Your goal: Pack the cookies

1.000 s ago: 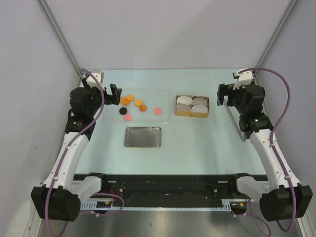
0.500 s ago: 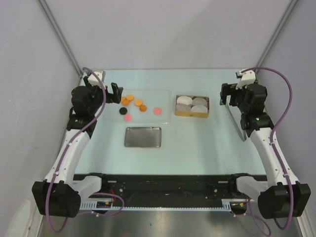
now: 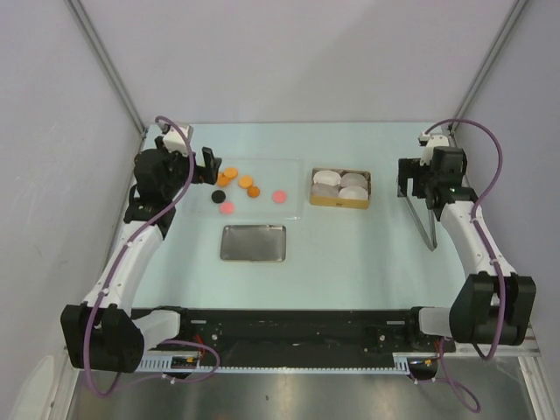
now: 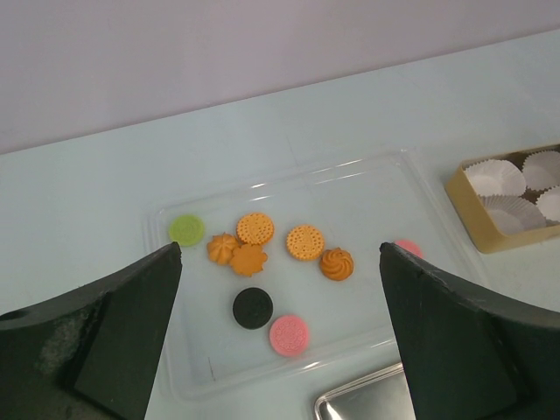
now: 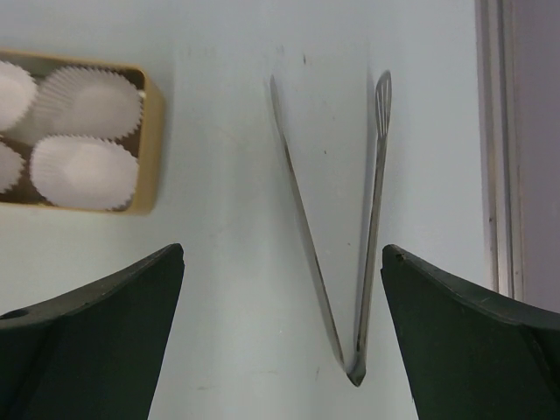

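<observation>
Tray [image 4: 359, 404] partly beyond bottom edge

The right end effector [image 3: 409, 179] has swung outward above the tongs [image 3: 426, 229] (the left end effector [image 3: 210, 165] edged nearer the cookies [image 3: 247, 182]).

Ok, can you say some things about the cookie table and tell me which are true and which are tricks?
1. All the cookies lie in the clear tray. True.
2. The left gripper is holding a cookie. False: it is open and holds nothing.
3. The paper cups in the box have cookies in them. False: the cups look empty.
4. The tongs lie flat on the table below the right gripper. True.
5. The metal tray is full of cookies. False: nothing is in it.
</observation>
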You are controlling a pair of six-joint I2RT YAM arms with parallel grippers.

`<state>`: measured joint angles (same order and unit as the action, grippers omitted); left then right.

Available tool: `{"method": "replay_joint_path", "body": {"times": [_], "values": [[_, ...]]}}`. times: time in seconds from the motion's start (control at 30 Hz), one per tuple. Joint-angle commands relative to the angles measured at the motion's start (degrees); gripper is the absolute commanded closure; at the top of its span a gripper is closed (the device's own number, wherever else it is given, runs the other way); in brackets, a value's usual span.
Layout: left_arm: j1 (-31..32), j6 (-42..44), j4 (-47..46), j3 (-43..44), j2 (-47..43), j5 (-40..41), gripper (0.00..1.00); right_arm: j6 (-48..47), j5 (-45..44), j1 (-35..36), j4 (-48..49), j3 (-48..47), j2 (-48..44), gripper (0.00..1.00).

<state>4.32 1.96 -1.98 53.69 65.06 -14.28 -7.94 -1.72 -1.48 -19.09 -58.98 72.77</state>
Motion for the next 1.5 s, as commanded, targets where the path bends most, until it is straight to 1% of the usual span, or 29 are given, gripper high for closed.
{"method": "replay_joint_path", "body": {"times": [0.0, 0.23, 0.27, 0.4, 0.8, 1.03, 1.2, 1.3, 1.47], "values": [[-0.27, 1.65, -1.45, -0.25, 0.07, -1.71, 0.0, -2.94, 0.66, -2.21, -4.19, -2.01, 4.21, 0.0], [-0.19, 2.61, -1.19, -1.05, 1.56, -3.2, 0.0, -6.55, 1.1, -5.2, -4.29, -2.02, 9.93, 0.0], [-0.27, 2.88, -1.19, -1.22, 1.65, -3.12, 0.0, -6.9, 2.93, -5.55, -4.37, -1.93, 10.89, 0.0], [-0.19, 3.58, -1.71, -1.92, 2.18, -3.47, 0.0, -9.28, 2.69, -6.43, -4.9, -1.93, 13.44, 0.0], [-0.27, 5.25, -3.03, -3.07, 3.85, -3.91, 0.0, -12.62, 2.42, -9.33, -4.46, -2.01, 18.89, 0.0], [-0.19, 6.04, -3.56, -3.68, 4.29, -3.82, 0.0, -13.85, 5.75, -11.44, -4.9, -2.02, 21.71, 0.0], [-0.19, 6.13, -3.65, -3.86, 4.38, -3.91, 0.0, -14.64, 6.46, -12.49, -3.94, -2.02, 24.08, 0.0], [-0.19, 6.13, -3.73, -3.95, 4.46, -3.91, 0.0, -15.69, 8.83, -13.2, -3.58, -2.02, 25.66, 0.0], [-0.19, 6.13, -3.73, -3.86, 4.55, -3.82, 0.0, -17.02, 10.59, -13.9, -3.5, -2.28, 27.68, 0.06]]}}
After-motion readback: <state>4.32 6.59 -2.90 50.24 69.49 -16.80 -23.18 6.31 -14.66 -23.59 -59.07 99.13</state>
